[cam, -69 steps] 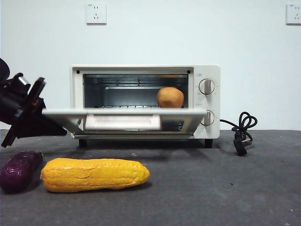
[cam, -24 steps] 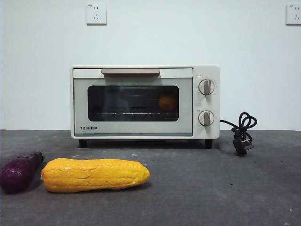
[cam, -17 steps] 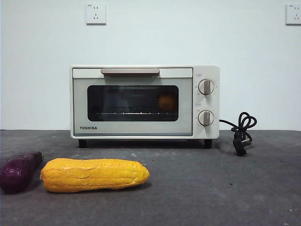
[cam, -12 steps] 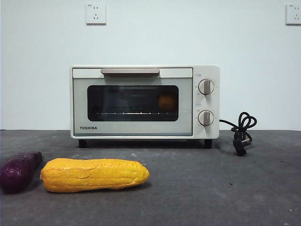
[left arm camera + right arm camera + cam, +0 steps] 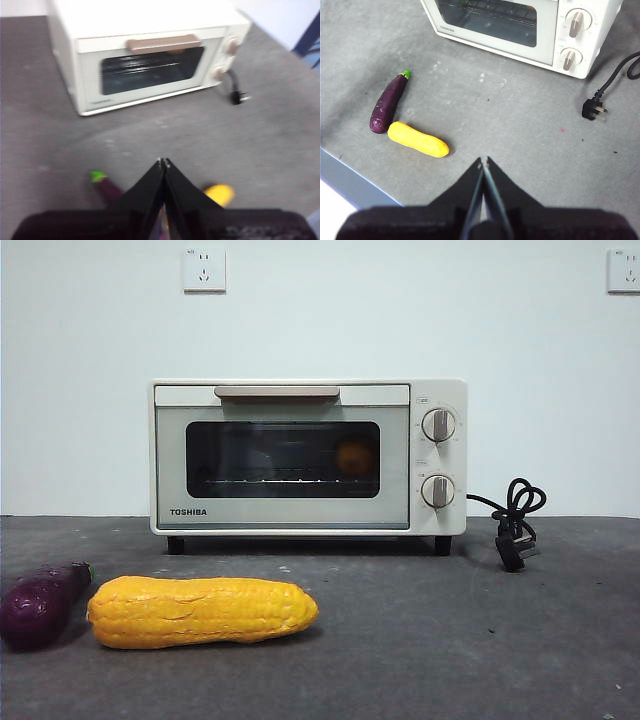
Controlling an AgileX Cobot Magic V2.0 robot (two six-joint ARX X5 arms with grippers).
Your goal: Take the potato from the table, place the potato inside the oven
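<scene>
The cream-white oven (image 5: 308, 456) stands at the back of the dark grey table (image 5: 450, 630) with its glass door closed. Through the glass the potato (image 5: 355, 458) shows dimly as an orange lump on the rack, toward the right side. My left gripper (image 5: 163, 162) is shut and empty, high above the table in front of the oven (image 5: 145, 55). My right gripper (image 5: 483, 161) is also shut and empty, raised well above the table, with the oven (image 5: 530, 25) far beyond it. Neither arm appears in the front view.
A long yellow corn cob (image 5: 200, 611) lies near the front left with a dark purple eggplant (image 5: 40, 600) beside it. The oven's black cord and plug (image 5: 515, 525) lie coiled to its right. The table's edge (image 5: 350, 185) shows in the right wrist view.
The oven door, open 2.8 s ago with an arm at its left, is now closed and that arm has left the front view. Nothing in the front view has moved in the last second.
</scene>
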